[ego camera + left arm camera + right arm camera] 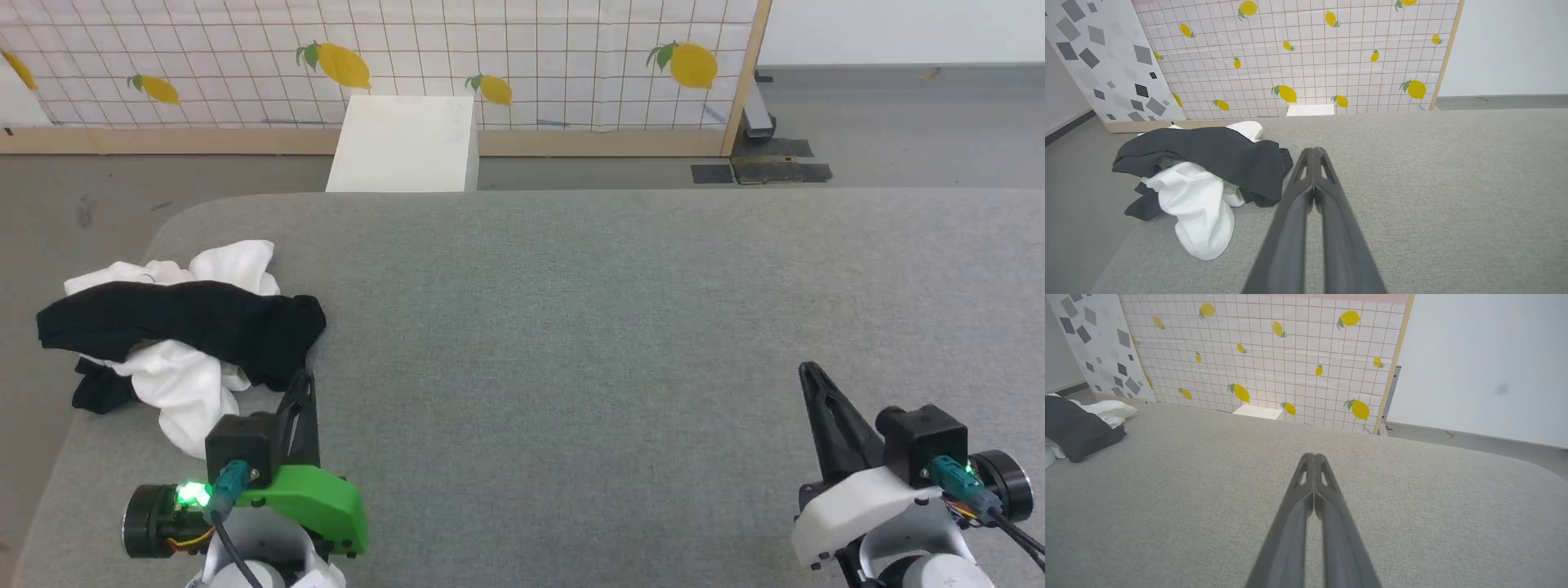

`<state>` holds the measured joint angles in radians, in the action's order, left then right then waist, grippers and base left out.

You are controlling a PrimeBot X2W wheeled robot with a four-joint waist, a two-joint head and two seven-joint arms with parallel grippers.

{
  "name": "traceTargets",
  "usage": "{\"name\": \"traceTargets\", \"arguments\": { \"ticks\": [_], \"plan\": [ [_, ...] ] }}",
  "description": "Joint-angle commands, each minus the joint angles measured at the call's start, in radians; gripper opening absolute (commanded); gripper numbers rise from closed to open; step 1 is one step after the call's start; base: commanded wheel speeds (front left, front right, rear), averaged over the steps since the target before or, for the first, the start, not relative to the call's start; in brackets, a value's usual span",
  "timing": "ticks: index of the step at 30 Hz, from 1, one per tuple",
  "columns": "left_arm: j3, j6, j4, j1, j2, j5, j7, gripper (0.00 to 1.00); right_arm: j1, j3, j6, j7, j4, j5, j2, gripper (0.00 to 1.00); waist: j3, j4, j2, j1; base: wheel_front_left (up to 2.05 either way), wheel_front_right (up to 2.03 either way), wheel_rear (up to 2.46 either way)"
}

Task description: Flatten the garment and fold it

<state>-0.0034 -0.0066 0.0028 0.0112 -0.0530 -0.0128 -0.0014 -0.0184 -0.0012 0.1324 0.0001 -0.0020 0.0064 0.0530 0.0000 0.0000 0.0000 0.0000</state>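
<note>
The garment (180,335) lies crumpled in a heap at the left edge of the grey padded table (571,327), a black sleeve draped over bunched white cloth, part of it hanging over the edge. In the left wrist view the garment (1204,179) sits just left of my fingers. My left gripper (304,377) is shut and empty, its tip just beside the heap's right end. My right gripper (807,369) is shut and empty at the lower right, far from the cloth. In the right wrist view the garment (1077,428) shows at the far left.
A white box (406,144) stands on the floor beyond the table's far edge, in front of a lemon-patterned tiled screen (392,57). Grey floor lies to the left of the table. The table's rounded corners show at far left and right.
</note>
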Motion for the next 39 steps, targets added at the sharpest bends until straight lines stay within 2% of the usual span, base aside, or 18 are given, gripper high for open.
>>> {"name": "traceTargets", "arguments": {
  "ticks": [1,27,28,39],
  "plan": [
    [0.003,0.007,-0.003,-0.011,0.003,0.013,0.001,0.0,0.018,0.001,-0.002,0.0,0.002,-0.006,-0.003,0.0,0.0,0.0,0.0,0.0,0.0,0.0,0.0],
    [0.003,0.007,-0.003,-0.011,0.003,0.013,0.001,0.0,0.018,0.001,-0.002,0.0,0.002,-0.006,-0.003,0.0,0.0,0.0,0.0,0.0,0.0,0.0,0.0],
    [0.0,0.0,0.0,0.0,0.0,-0.001,0.0,1.0,0.0,0.0,0.0,0.0,0.0,0.0,0.0,1.0,0.0,0.0,0.0,0.0,0.0,0.0,0.0],
    [-0.021,0.008,0.017,0.009,0.0,-0.019,-0.016,1.0,0.002,-0.004,0.0,-0.012,0.005,0.004,0.0,1.0,0.0,0.002,0.0,0.0,0.0,0.0,0.0]
  ]
}}
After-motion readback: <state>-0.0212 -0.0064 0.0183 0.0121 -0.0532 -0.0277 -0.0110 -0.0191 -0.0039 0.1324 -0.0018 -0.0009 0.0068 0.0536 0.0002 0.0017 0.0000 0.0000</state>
